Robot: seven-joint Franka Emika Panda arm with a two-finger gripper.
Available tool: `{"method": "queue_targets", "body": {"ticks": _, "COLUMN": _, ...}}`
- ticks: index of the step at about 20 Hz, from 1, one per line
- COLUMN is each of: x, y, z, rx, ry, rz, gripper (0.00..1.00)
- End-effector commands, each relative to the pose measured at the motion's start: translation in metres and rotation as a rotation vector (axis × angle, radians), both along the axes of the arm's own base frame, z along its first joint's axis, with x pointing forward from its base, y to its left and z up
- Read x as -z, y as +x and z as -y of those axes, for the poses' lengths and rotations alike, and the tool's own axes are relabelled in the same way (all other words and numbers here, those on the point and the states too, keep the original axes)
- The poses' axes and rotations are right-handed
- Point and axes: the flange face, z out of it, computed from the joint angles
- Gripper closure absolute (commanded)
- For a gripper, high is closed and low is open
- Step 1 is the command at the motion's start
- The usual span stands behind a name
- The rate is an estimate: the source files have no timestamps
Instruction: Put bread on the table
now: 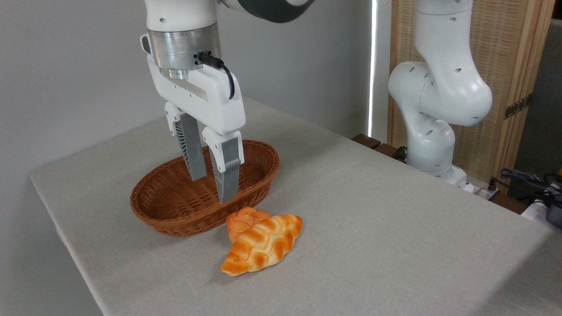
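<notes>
The bread, a braided golden-orange loaf with pointed ends, lies on the grey-beige table just in front of the brown wicker basket. It leans against a small round orange bun behind it. My gripper hangs above the basket's front half, up and to the left of the loaf. Its grey fingers stand apart with nothing between them, so it is open. The basket looks empty inside.
The arm's white base stands at the table's far right edge, with cables beside it. A wooden screen rises behind. Bare cloth stretches to the right and front of the loaf.
</notes>
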Motion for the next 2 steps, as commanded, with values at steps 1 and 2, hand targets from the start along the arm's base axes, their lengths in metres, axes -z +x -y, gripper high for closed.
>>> {"method": "queue_targets", "body": {"ticks": 1, "x": 0.0064, "y": -0.0052, "z": 0.0038, "rx": 0.01, "ry": 0.015, "rz": -0.054, "gripper": 0.0}}
{"method": "queue_targets", "body": {"ticks": 2, "x": 0.0071, "y": -0.0046, "z": 0.0024, "rx": 0.008, "ry": 0.012, "rz": -0.054, "gripper": 0.0}}
